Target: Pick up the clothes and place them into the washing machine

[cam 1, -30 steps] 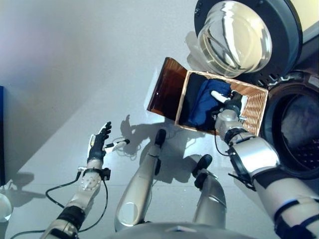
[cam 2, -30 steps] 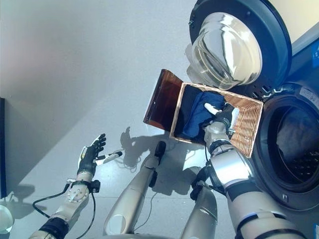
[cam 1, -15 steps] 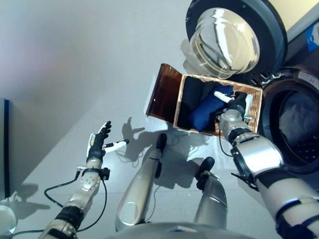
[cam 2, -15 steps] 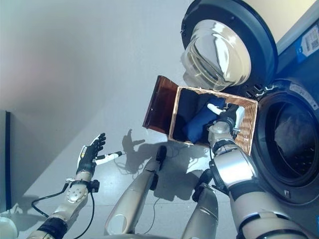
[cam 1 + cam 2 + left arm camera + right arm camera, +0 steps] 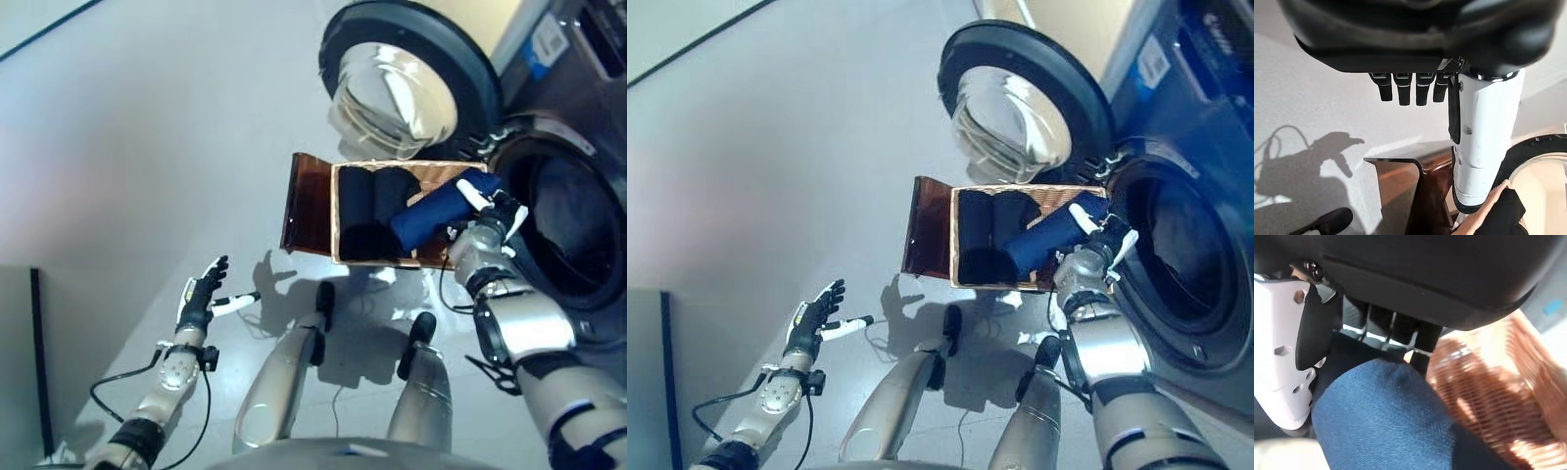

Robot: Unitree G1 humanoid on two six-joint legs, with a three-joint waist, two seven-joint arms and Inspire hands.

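1. Clothes are what the job turns on: one rolled blue garment (image 5: 436,209) is raised out of the wicker basket (image 5: 431,257), slanting up toward the basket's right end, while darker rolls (image 5: 367,213) lie inside along its left side
2. Left hand (image 5: 201,294) hangs far out over the floor, well apart from everything, its fingers spread and relaxed and nothing in it; I judge it is kept there simply to stay out of the way
3. A brown glossy stand under the basket sticks out past its left edge, and the basket's whole top is free for reaching in
4. Right hand (image 5: 1095,253) is at the basket's right end; its own wrist view shows the thumb (image 5: 1283,347) and the fingers curled round the blue garment (image 5: 1386,426), so the roll is pinched and carried, not merely pushed
5. Washing machine (image 5: 1185,147) stands just right of the basket, its drum opening (image 5: 568,220) dark and unblocked, and its round glass door (image 5: 397,88) is swung wide behind the basket; the basket seems set here so each lift is a short swing rightward into the drum
6. Nothing blue is inside the drum as far as I can tell, so the load looks barely begun
7. Floor (image 5: 147,147) is smooth, pale grey and glossy, with a dark strip (image 5: 39,362) near the lower left edge
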